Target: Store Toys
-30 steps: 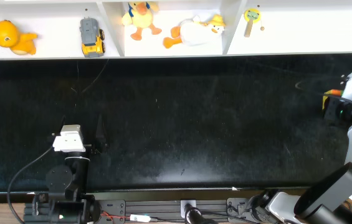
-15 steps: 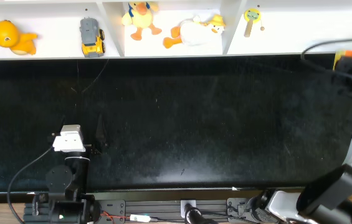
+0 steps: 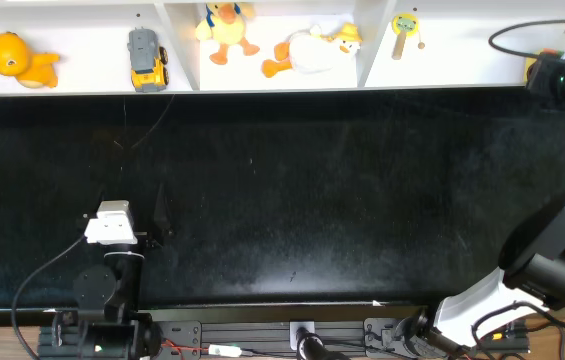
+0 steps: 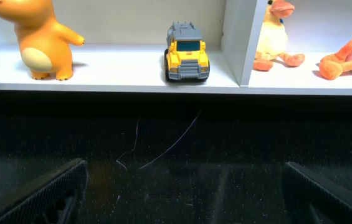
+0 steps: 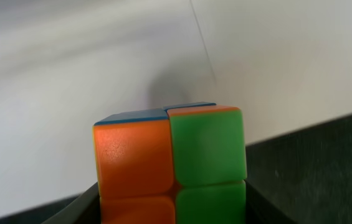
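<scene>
A colour cube (image 5: 172, 158) with orange, green and blue faces sits between the fingers of my right gripper (image 5: 172, 208), which is shut on it. That gripper (image 3: 550, 72) is at the shelf's rightmost compartment, with the white shelf board close beneath the cube. Stored on the shelf are an orange figure (image 3: 22, 58), a yellow truck (image 3: 147, 58), a yellow duck plush (image 3: 227, 30), a white duck plush (image 3: 312, 50) and a small rattle (image 3: 405, 30). My left gripper (image 3: 112, 222) hangs well above the black table, open and holding nothing, facing the truck (image 4: 186, 53).
The white shelf (image 3: 282, 82) runs along the table's far edge, split by upright dividers (image 4: 238, 43). The black table (image 3: 342, 200) stretches between the arms. A black cable (image 3: 512, 35) loops by the right gripper.
My right arm has carried the cube from the table's right edge up to the shelf's right end. The left arm has not moved.
</scene>
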`<state>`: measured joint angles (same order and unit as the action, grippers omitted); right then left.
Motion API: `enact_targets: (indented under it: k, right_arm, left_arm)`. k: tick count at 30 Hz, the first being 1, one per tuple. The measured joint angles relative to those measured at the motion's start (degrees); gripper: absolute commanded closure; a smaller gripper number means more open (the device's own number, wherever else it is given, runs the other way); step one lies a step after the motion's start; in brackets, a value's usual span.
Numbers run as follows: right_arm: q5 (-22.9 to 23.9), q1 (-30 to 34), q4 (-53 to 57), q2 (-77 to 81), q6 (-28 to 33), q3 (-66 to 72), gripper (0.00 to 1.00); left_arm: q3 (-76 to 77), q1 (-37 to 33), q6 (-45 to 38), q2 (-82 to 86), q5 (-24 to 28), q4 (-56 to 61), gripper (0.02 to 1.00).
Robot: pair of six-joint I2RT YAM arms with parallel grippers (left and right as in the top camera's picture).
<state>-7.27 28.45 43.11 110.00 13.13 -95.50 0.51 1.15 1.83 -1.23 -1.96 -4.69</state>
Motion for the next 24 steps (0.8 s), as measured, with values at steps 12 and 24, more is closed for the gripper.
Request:
enact_targets:
  k: [12, 24]
  right_arm:
    - [0.0, -0.79, -0.85, 5.11, -0.76, -2.86, 0.255]
    - [1.73, -2.64, 1.46, 5.4, -0.87, -2.62, 0.005]
  left_arm:
    - [0.0, 0.0, 0.0, 0.0, 0.0, 0.02, 0.02]
    - [0.0, 0.0, 0.0, 0.0, 0.0, 0.0, 0.02]
